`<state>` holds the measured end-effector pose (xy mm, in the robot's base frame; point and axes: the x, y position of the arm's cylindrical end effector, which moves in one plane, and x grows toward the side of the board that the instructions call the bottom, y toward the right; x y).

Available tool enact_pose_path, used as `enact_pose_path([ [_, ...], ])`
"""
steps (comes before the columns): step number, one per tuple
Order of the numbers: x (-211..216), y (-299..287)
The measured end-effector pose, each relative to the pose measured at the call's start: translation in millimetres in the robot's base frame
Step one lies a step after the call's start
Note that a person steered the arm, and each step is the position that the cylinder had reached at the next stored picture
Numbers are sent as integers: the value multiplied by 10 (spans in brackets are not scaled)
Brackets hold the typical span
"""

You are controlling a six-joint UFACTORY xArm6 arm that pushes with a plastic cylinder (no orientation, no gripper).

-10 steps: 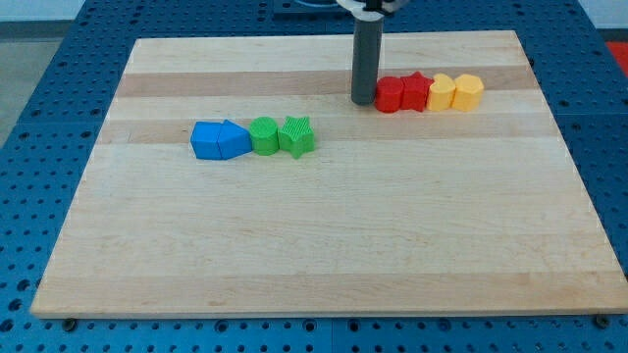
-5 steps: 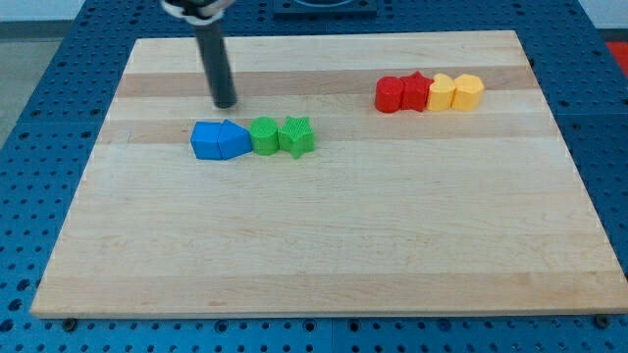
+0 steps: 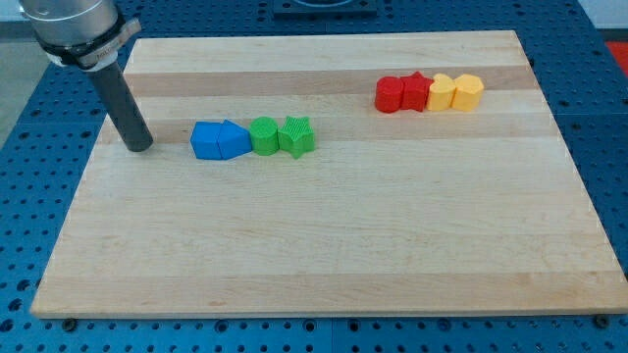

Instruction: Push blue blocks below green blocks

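Note:
Two blue blocks sit side by side at the board's left middle: a blue cube-like block (image 3: pixel 206 141) and a blue pentagon-like block (image 3: pixel 234 139). Touching them on the right are a green cylinder (image 3: pixel 264 135) and a green star (image 3: pixel 297 136), all in one row. My tip (image 3: pixel 139 147) rests on the board to the left of the blue blocks, a short gap away, not touching them.
A row of a red cylinder (image 3: pixel 391 94), a red star (image 3: pixel 416 91), a yellow block (image 3: pixel 443 92) and a second yellow block (image 3: pixel 469 91) sits at the top right. The wooden board (image 3: pixel 324 245) lies on a blue perforated table.
My tip has swept from beside the red blocks at the top right, across the board's top, down to the left of the blue blocks. No block has moved.

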<state>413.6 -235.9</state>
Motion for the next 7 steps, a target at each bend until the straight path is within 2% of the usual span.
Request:
enact_pose_path([
  [7,-27,954],
])
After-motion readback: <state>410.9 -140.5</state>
